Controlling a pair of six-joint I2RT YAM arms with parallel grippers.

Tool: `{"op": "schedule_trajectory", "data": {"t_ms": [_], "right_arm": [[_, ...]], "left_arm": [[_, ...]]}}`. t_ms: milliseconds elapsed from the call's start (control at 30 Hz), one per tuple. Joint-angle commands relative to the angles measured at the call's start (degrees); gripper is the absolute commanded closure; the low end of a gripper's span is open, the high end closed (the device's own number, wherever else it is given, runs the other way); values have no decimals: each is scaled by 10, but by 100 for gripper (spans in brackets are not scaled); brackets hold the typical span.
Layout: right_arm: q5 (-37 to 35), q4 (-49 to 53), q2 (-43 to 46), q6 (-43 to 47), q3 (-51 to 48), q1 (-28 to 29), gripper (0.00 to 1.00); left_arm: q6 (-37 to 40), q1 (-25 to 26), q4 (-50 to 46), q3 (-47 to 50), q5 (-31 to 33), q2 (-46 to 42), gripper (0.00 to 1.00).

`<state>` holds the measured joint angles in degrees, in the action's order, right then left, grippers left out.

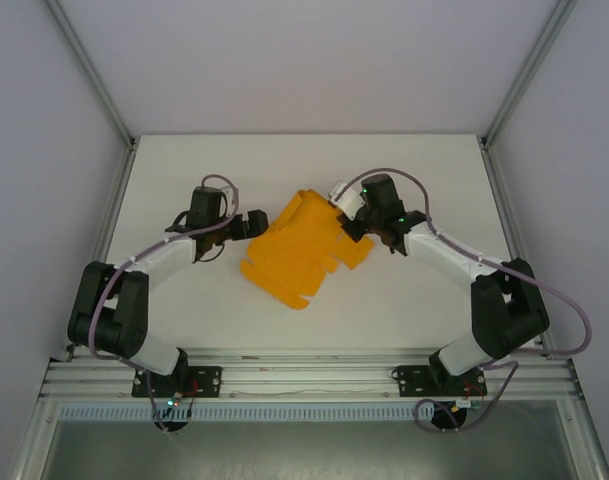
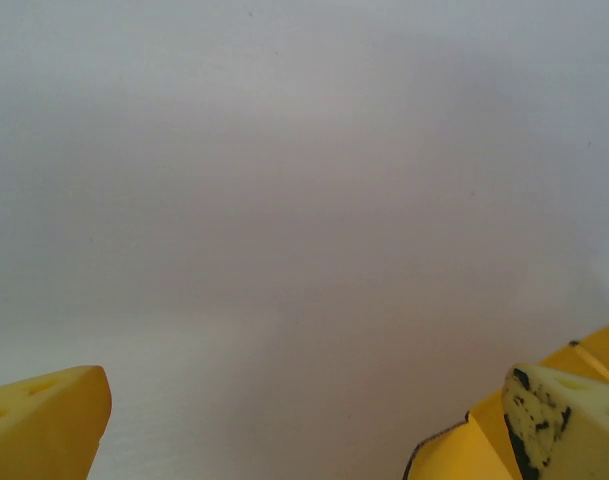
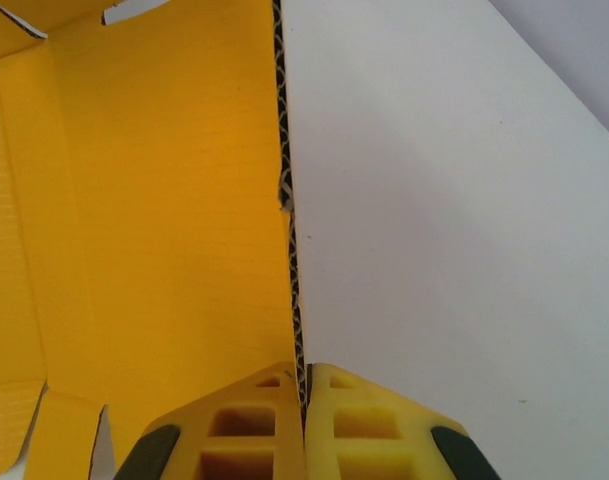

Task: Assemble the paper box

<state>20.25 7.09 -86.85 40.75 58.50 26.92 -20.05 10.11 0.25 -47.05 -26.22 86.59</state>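
The paper box [image 1: 299, 252] is an orange-yellow creased cut-out sheet with several flaps, lying mid-table with its far right part lifted. My right gripper [image 1: 340, 212] is shut on that raised part. In the right wrist view its yellow fingers [image 3: 254, 420] pinch the corrugated edge of the paper box [image 3: 164, 220] at the right gripper [image 3: 304, 390]. My left gripper [image 1: 259, 224] stands open at the sheet's left edge. In the left wrist view the left gripper [image 2: 304, 430] has its fingertips [image 2: 44, 420] far apart, with a corner of the paper box [image 2: 454, 455] beside the right one.
The white table [image 1: 184, 180] is walled by pale panels with metal frame posts [image 1: 94, 70] at the far corners. An aluminium rail [image 1: 304, 375] runs along the near edge, carrying both arm bases.
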Motion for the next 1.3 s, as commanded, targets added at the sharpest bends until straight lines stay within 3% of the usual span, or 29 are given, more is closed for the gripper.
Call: {"op": "schedule_trajectory", "data": {"t_ms": [0, 267, 367, 500, 600, 733, 933, 1067, 1167, 1267], "right_arm": [[24, -23, 7, -32, 13, -10, 100], [32, 17, 12, -30, 20, -20, 100], [41, 24, 11, -26, 20, -20, 100], [44, 27, 10, -27, 22, -20, 100], [45, 36, 5, -27, 32, -20, 100], [49, 46, 1, -27, 41, -20, 100], [45, 63, 0, -25, 50, -20, 100], [29, 82, -4, -27, 62, -20, 100], [30, 85, -6, -26, 64, -20, 100], [29, 91, -13, -29, 70, -21, 100]], "left_arm": [[-7, 3, 16, 9, 5, -10, 0], [8, -1, -45, 4, 78, -23, 0], [33, -1, -35, 12, 55, -52, 0], [131, 7, -8, 27, -41, -88, 0], [198, 30, -26, 12, -73, -88, 1], [218, 54, -16, 0, -52, -67, 3], [214, 60, -43, -33, -47, -30, 17], [215, 61, -66, 1, 36, -71, 14], [205, 59, -68, 41, 119, -116, 0], [202, 56, -74, 60, 129, -141, 0]]}}
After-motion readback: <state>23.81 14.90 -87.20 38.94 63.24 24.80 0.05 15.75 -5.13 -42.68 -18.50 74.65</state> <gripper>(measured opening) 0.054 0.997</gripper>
